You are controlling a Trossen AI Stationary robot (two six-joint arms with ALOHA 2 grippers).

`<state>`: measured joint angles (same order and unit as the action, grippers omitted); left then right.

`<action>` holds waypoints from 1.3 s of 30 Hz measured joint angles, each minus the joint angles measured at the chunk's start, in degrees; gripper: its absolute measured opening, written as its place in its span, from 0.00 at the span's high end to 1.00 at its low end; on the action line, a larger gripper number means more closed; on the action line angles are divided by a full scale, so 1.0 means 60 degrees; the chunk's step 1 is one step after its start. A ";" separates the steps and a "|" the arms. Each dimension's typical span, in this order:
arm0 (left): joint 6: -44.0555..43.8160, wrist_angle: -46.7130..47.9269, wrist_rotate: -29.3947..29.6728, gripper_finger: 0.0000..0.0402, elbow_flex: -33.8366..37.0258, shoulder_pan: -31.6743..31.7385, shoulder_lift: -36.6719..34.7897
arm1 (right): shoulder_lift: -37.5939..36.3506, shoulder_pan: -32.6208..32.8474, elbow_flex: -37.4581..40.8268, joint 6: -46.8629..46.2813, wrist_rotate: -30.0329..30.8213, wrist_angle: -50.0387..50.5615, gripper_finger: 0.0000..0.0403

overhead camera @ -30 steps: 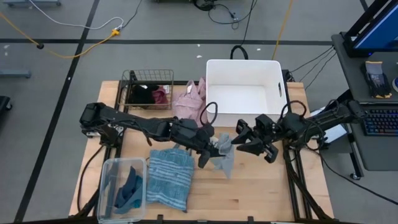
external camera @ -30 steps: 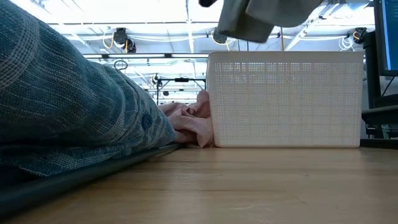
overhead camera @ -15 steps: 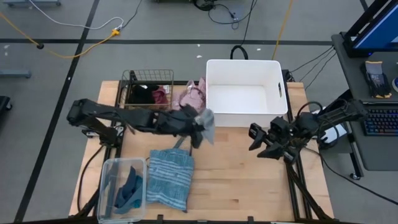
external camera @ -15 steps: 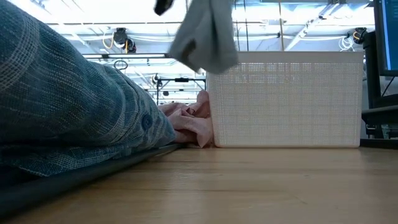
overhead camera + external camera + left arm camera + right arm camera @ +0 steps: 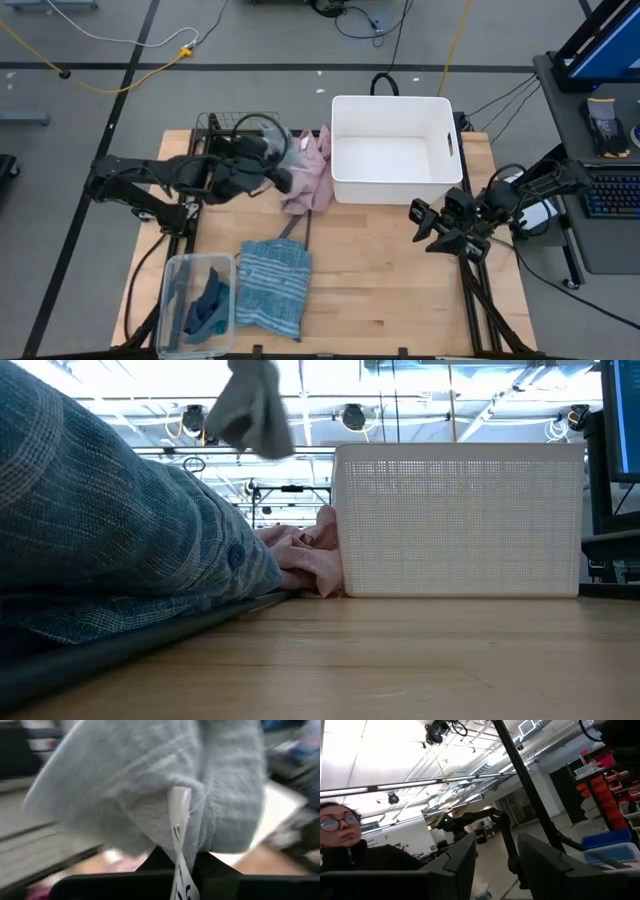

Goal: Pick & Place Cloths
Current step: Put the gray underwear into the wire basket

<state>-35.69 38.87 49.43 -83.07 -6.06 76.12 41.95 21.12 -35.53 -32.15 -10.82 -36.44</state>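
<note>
Now hanging clenched in the left gripper [image 5: 272,160] above the wire basket [image 5: 212,128] after swinging away from the right gripper [image 5: 425,222], spread empty: grey cloth [image 5: 270,140] nearing drop-off.

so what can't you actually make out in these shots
- Left gripper: in the high view the grey cloth covers its fingertips; the left wrist view is filled by the cloth.
- Wire basket: the left arm hides most of its inside in the high view.
- Clear bin: its dark contents cannot be told apart from above.
- Low view: the striped cloth blocks the table's left side.
</note>
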 joint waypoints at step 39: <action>0.7038 0.5520 -0.0747 1.00 0.0008 0.5364 0.1415 | -0.1117 -0.0004 0.1162 0.6301 0.1091 0.0479 0.66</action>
<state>6.54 71.98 44.95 -83.02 26.12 84.61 35.24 21.10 -28.56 5.65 -4.27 -33.57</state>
